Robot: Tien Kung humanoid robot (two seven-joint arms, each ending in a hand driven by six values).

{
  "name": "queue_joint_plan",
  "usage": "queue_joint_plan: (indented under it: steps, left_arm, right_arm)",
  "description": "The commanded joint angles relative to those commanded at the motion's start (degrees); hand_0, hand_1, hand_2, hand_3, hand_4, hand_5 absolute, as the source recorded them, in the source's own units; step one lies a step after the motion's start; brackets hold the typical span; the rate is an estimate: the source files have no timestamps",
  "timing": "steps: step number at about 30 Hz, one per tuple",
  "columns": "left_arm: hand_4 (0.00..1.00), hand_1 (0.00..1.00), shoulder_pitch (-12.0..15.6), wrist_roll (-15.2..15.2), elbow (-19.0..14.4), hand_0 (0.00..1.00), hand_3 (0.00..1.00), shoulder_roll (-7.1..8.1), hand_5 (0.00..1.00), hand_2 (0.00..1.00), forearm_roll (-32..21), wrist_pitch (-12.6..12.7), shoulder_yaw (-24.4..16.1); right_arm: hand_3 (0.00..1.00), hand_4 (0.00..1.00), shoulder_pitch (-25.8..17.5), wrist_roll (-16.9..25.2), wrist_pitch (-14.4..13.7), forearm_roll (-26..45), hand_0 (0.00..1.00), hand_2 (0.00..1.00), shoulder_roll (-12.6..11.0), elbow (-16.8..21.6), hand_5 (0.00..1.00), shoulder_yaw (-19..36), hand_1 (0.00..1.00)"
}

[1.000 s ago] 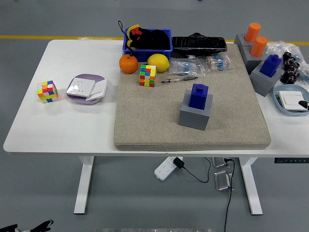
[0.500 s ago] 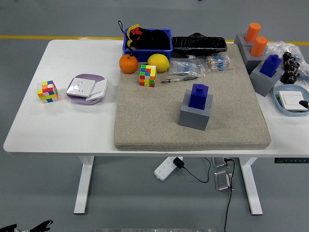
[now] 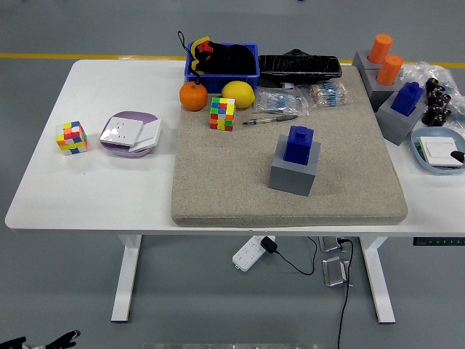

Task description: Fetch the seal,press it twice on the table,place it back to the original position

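A blue seal (image 3: 298,144) stands upright in its grey block holder (image 3: 292,177) near the middle of the beige felt mat (image 3: 232,182) on the white table (image 3: 94,189). No hand is near it. Only a dark sliver of my left hand (image 3: 43,340) shows at the bottom left corner, well below the table. At the right edge a small black tip (image 3: 458,155) pokes in over a light blue dish (image 3: 423,138); it looks like part of my right hand.
At the back of the mat lie an orange (image 3: 193,96), a lemon (image 3: 238,94), a colour cube (image 3: 222,114), a pen (image 3: 269,120) and bagged parts. A blue bin (image 3: 221,73) stands behind. More seals on grey blocks (image 3: 398,120) stand right. Left: another cube (image 3: 71,137), a purple dish (image 3: 129,135).
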Motion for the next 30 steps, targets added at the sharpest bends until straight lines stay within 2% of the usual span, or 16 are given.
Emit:
queue_joint_plan:
  steps: [22,26,30]
  left_arm:
    - [0.674,0.784,0.2,0.5,-0.1,0.811,0.797,0.47,0.431,0.76,2.2,0.3,-1.2]
    - [0.674,0.784,0.4,0.7,0.0,0.811,0.797,0.62,0.431,0.76,2.8,0.3,-1.7]
    - [0.675,0.783,0.4,0.6,0.0,0.812,0.797,0.71,0.433,0.76,2.5,0.3,-1.4]
  right_arm:
    - [0.772,0.972,-0.3,-0.1,0.2,0.2,0.834,0.773,0.2,-0.2,0.218,0.2,0.796]
    - [0.773,0.972,-0.2,-0.3,2.5,1.1,0.834,0.773,0.1,-0.1,0.224,0.0,0.796]
    - [0.774,0.972,-0.2,-0.4,2.5,1.2,0.834,0.774,0.0,0.1,0.24,-0.2,0.787]
